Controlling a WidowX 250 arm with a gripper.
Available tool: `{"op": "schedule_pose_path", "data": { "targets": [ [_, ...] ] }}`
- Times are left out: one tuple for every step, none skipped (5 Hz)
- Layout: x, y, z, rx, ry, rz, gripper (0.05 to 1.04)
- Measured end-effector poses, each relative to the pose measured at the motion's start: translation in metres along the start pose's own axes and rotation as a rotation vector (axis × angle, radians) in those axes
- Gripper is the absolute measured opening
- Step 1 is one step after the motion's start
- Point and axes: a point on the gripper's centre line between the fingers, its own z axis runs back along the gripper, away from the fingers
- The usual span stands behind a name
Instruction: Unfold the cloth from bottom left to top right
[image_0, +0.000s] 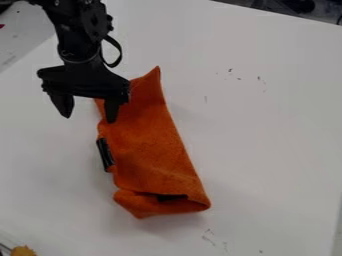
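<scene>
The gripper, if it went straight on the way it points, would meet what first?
Probably the cloth, beneath one finger of the gripper, with the table beneath the other; how high it hangs is unclear.

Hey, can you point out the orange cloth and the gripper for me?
Orange cloth (153, 145), camera view: middle of its top surface.
Gripper (89, 120), camera view: midway between the tips of its fingers.

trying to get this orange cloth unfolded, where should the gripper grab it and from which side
Probably by the upper layer of the orange cloth near its bottom-left corner, coming down from above on the left. There its edge shows over a lower fold that juts out beneath, so the layers look separable; a shallow pinch should avoid catching both.
</scene>
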Motion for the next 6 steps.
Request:
{"op": "schedule_pose_path", "data": {
  "targets": [
    [-0.006, -0.001, -0.006, 0.002, 0.026, 0.005, 0.999],
    [-0.016, -0.003, -0.017, -0.007, 0.034, 0.044, 0.999],
    [-0.028, -0.007, -0.033, -0.027, 0.04, 0.085, 0.999],
    [-0.035, -0.01, -0.039, -0.044, 0.028, 0.115, 0.999],
    [-0.036, -0.011, -0.046, -0.059, 0.045, 0.105, 0.942],
    [-0.032, -0.01, -0.046, -0.062, 0.045, 0.091, 0.65]
  ]
}}
